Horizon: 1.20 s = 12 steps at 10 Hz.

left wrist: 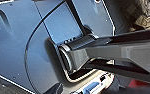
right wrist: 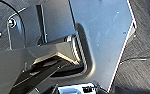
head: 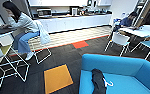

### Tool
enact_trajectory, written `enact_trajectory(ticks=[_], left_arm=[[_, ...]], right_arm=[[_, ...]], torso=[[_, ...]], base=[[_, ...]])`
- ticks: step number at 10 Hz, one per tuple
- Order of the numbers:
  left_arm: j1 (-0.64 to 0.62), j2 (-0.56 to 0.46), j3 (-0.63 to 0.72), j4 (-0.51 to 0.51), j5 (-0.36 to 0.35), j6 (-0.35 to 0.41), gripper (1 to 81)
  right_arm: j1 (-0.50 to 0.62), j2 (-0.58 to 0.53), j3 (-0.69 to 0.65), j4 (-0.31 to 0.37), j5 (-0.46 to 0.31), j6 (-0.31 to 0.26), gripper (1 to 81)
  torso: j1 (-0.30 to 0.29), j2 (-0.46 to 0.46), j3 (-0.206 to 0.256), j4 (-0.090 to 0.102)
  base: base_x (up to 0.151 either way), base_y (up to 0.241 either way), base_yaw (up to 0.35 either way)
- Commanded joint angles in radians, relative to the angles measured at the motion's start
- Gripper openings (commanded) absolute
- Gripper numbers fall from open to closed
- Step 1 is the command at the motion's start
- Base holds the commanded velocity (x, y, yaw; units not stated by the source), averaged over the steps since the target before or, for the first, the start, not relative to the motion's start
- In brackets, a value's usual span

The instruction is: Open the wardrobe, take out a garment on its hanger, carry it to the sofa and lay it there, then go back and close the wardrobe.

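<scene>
Now garment [head: 98,81] (with hanger [head: 108,82]) lies on sofa [head: 131,67]

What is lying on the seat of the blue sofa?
On the bright blue upholstered sofa, a limp black garment lies on the seat with a pale hanger at its side. The hanger's part under the fabric is covered.
</scene>
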Motion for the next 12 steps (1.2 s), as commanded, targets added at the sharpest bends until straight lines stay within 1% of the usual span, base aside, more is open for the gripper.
enact_trajectory(ticks=[1, 9, 12], left_arm=[[-0.02, 0.006, 0.007, 0.017, 0.031, 0.004, 81.1], [-0.008, 0.013, 0.007, 0.02, 0.035, 0.004, 81.1], [-0.008, 0.023, -0.016, 0.022, 0.035, 0.004, 81.1]], right_arm=[[0.01, 0.009, 0.006, 0.001, -0.07, -0.005, 81.1], [0.01, 0.009, 0.006, 0.001, -0.068, -0.005, 81.1], [0.01, 0.009, 0.006, 0.001, -0.07, -0.005, 81.1]], torso=[[0.0, 0.0, 0.0, 0.0], [0.0, 0.0, 0.0, 0.0], [0.0, 0.0, 0.0, 0.0]], base=[[0.0, 0.0, 0.241], [0.0, 0.0, 0.267], [0.0, 0.0, 0.281]])
